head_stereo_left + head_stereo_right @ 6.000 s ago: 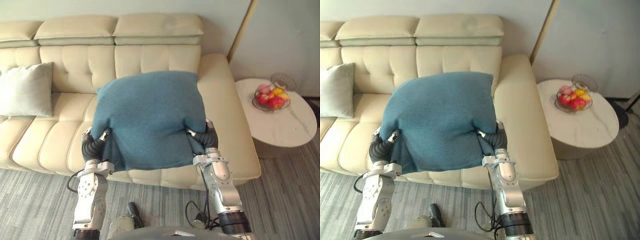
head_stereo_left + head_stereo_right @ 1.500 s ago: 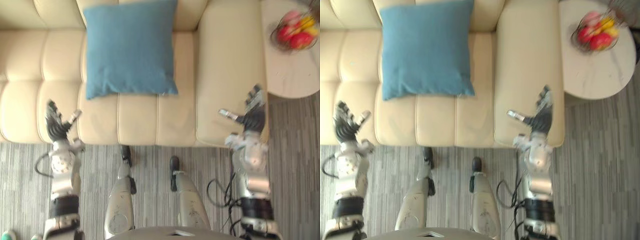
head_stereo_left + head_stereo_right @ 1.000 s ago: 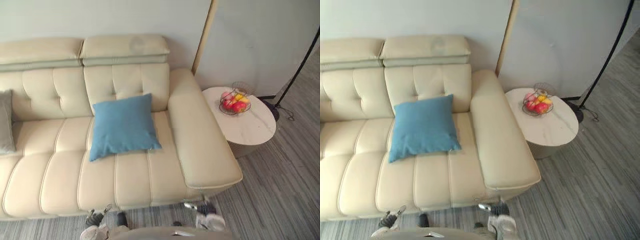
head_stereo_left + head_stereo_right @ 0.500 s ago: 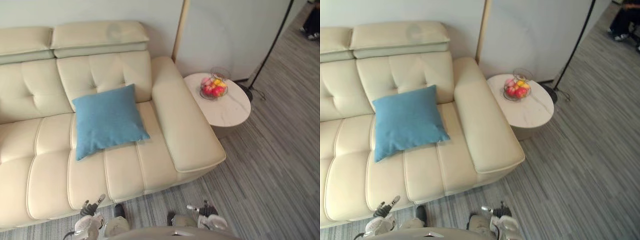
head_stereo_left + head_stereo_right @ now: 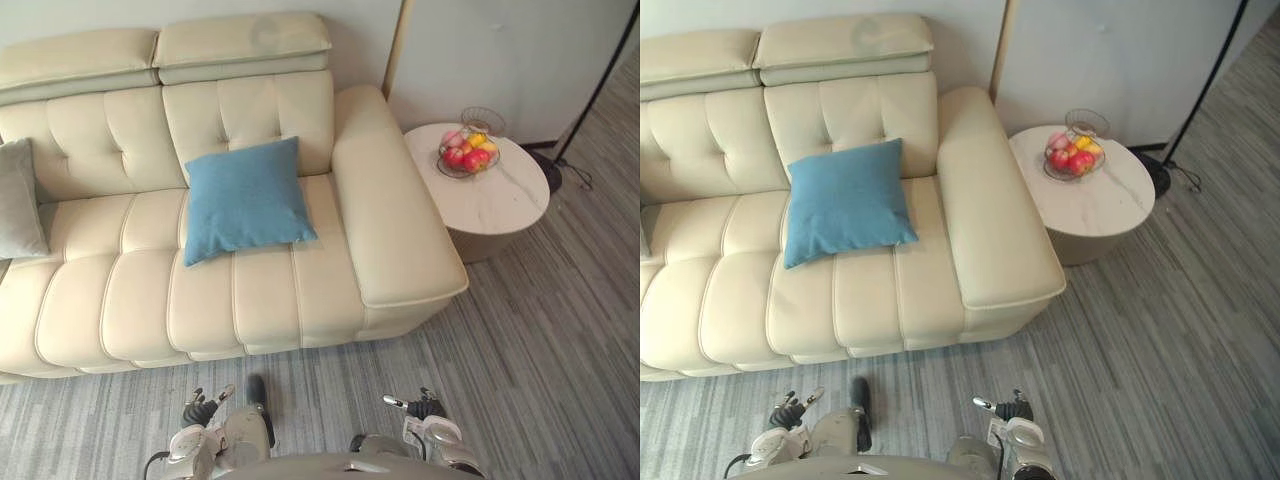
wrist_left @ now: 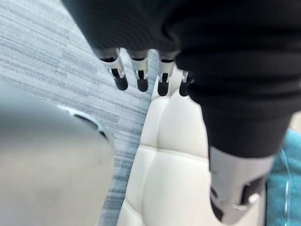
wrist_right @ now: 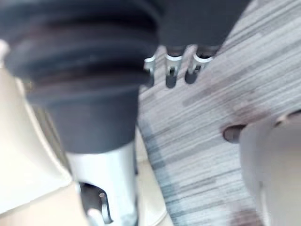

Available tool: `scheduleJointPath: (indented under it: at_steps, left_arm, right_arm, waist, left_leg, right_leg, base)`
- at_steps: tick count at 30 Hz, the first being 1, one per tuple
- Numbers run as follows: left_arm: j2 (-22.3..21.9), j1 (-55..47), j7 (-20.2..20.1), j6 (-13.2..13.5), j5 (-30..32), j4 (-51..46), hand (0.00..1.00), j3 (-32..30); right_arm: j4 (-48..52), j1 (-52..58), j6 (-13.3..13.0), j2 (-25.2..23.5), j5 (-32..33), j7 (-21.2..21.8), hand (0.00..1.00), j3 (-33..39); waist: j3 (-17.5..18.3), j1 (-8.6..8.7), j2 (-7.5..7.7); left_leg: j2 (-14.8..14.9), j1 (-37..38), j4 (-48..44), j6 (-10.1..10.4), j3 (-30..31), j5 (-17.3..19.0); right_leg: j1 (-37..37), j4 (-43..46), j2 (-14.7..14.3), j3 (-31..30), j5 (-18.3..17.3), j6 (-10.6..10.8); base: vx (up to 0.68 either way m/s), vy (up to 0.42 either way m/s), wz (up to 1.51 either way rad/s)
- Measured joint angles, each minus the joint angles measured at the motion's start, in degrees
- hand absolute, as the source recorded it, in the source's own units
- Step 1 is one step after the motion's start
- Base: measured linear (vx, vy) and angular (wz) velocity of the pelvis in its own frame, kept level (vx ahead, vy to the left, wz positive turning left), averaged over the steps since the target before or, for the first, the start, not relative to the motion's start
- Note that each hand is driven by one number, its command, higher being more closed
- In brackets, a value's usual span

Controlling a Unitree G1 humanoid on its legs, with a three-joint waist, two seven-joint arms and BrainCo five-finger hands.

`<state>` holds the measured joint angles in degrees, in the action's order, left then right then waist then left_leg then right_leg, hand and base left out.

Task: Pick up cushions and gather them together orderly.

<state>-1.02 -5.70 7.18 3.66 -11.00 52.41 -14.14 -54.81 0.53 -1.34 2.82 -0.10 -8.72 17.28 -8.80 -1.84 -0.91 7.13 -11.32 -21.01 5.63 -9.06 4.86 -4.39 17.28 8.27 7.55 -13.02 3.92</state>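
Listing items left to right, each placed against the cream tufted leather sofa [image 5: 110, 290].

1. Pale grey square fabric cushion [image 5: 18, 200]: at the sofa's far left, propped against the backrest, partly cut off by the left eye view's edge. Untouched by either hand.

2. Left hand [image 5: 203, 411]: low over the grey striped floor [image 5: 540, 330], just in front of the sofa's front edge and well apart from both cushions. Its wrist view shows the fingers [image 6: 117, 77] extended and relaxed, with nothing in them.

3. Blue square woven-fabric cushion [image 5: 245, 200]: on the sofa's right-hand seat, leaning slightly askew against the backrest and near the right armrest. No hand is on it.

4. Right hand [image 5: 422, 408]: low over the floor in front of the sofa's right end. Fingers [image 7: 171, 70] straight and spread loosely, carrying nothing.

5. Round white marble-topped side table [image 5: 500, 205]: just beside the sofa's right armrest.

6. Wire bowl of red and yellow fruit [image 5: 467, 155]: on the table's far side, away from the sofa's front.

Progress, as a judgement: the blue cushion looks settled on the sofa, but the grey one sits well apart from it, with bare seat sections between. Gathering is therefore unfinished. One cushion has yet to be carried along the sofa and set neatly beside the other. Both hands are free for that.
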Motion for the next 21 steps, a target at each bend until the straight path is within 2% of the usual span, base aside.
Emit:
scheduleJointPath:
  at_steps: [1, 3, 6, 8, 9, 10, 14, 17, 18, 20, 21]
  left_arm:
    - [-0.8, 0.1, -0.1, -0.1, 0.0, 0.7, 0.0, -0.5]
    - [-0.1, -0.3, -0.4, -0.2, -0.1, 0.7, 0.0, -0.5]
    - [1.4, -0.2, -0.5, -0.3, 0.0, 1.9, 0.0, -0.1]
    - [1.9, 0.0, -0.5, -0.5, 0.1, 3.0, 0.0, 0.9]
    - [2.0, 0.1, -0.5, -0.6, 0.2, 3.5, 0.0, 0.9]
    - [2.1, 0.3, -0.5, -0.7, 0.9, 4.0, 0.0, 1.3]
    - [2.3, 0.6, -1.2, -0.9, 3.5, 5.1, 0.0, 2.1]
    - [2.4, 1.0, -1.3, -1.1, 4.6, 5.4, 0.0, 3.0]
    - [2.6, 1.6, -1.3, -1.2, 5.1, 6.2, 0.0, 3.0]
    - [2.7, 2.1, -1.3, -1.2, 5.7, 6.9, 0.0, 2.9]
    - [2.6, 2.7, -1.3, -1.2, 5.7, 6.9, 0.0, 2.8]
  right_arm:
    - [-0.2, 0.5, 0.1, -0.2, 0.1, 0.0, 0.0, 0.5]
    - [-0.1, 1.0, 0.3, -1.4, 0.3, 0.1, 0.0, 1.3]
    - [-0.2, 2.4, 0.4, -2.7, 1.2, 0.1, 0.0, 2.1]
    - [-0.3, 2.8, 0.3, -2.7, 2.4, 0.1, 0.0, 2.2]
    - [-0.3, 2.8, 0.3, -2.7, 2.6, 0.1, 0.0, 2.3]
    - [-0.4, 2.8, 0.3, -2.7, 2.7, 0.1, 0.0, 2.8]
    - [-1.6, 2.0, 0.3, -2.3, 3.1, 0.1, 0.0, 3.7]
    - [-2.7, 0.8, 0.4, -1.9, 3.2, 0.2, 0.0, 3.8]
    - [-2.7, -0.3, 0.3, -1.9, 3.2, 0.2, 0.0, 3.7]
    - [-2.7, -1.3, 0.3, -1.9, 3.2, 0.2, 0.0, 3.4]
    - [-2.8, -2.7, 0.3, -2.0, 3.1, 0.3, 0.0, 2.8]
  waist:
    - [0.1, 0.04, -1.15]
    - [0.8, 0.15, 0.23]
    - [2.3, 1.28, 2.23]
    - [2.5, 1.77, 1.78]
    - [3.0, 1.86, 2.44]
    - [3.0, 1.88, 1.78]
    - [3.4, 2.33, 1.11]
    - [3.4, 1.86, 1.04]
    - [3.3, 1.62, 1.22]
    - [3.1, 1.49, 1.43]
    - [2.8, 0.85, 1.04]
  left_leg:
    - [-0.1, 1.7, 1.5, 0.4, 3.0, 4.6]
    - [-0.8, 3.7, 4.8, -0.3, -0.2, 3.8]
    - [-1.9, 6.0, 8.5, -1.3, -4.1, 2.7]
    - [-2.4, 7.3, 9.8, -1.7, -5.3, 2.3]
    - [-2.6, 8.3, 10.4, -1.9, -5.9, 1.8]
    - [-2.6, 8.8, 11.0, -1.9, -6.7, 1.5]
    - [-2.6, 9.6, 12.3, -1.7, -7.5, 0.6]
    - [-2.1, 10.0, 12.4, -1.7, -8.8, 0.6]
    - [-1.7, 10.3, 12.5, -1.6, -11.0, 0.8]
    - [-1.4, 10.5, 12.6, -1.5, -13.6, 1.5]
    - [-0.9, 10.5, 13.4, -1.7, -15.6, 3.3]
  right_leg:
    - [-1.1, 0.1, -1.1, -2.1, 0.7, 0.8]
    - [-1.4, -1.9, -1.0, -5.5, 2.9, 1.6]
    - [-0.1, -8.5, -0.4, -8.7, 7.8, 2.5]
    - [0.9, -10.6, -0.3, -9.6, 9.0, 2.5]
    - [1.4, -11.4, -0.3, -10.3, 9.6, 2.6]
    - [1.6, -12.5, -0.4, -10.7, 10.3, 2.7]
    - [2.0, -14.9, -0.8, -12.3, 12.3, 2.4]
    - [0.7, -15.2, -1.7, -15.3, 13.6, 2.1]
    - [-0.5, -15.4, -2.4, -17.9, 14.9, 1.6]
    - [-2.1, -16.4, -3.1, -19.2, 17.5, 1.2]
    - [-3.7, -19.2, -4.8, -15.6, 23.1, -2.6]
  base:
    - [-0.11, 0.168, -0.82]
    - [-0.09, 0.136, -0.88]
    - [-0.02, 0.11, -0.54]
    - [0.01, 0.081, -0.33]
    - [0.03, 0.069, -0.38]
    - [0.04, 0.028, -0.38]
    - [0.01, -0.012, -0.26]
    - [-0.03, -0.028, -0.56]
    - [-0.06, -0.013, -0.81]
    - [-0.12, -0.002, -1.37]
    - [-0.14, -0.011, -1.84]
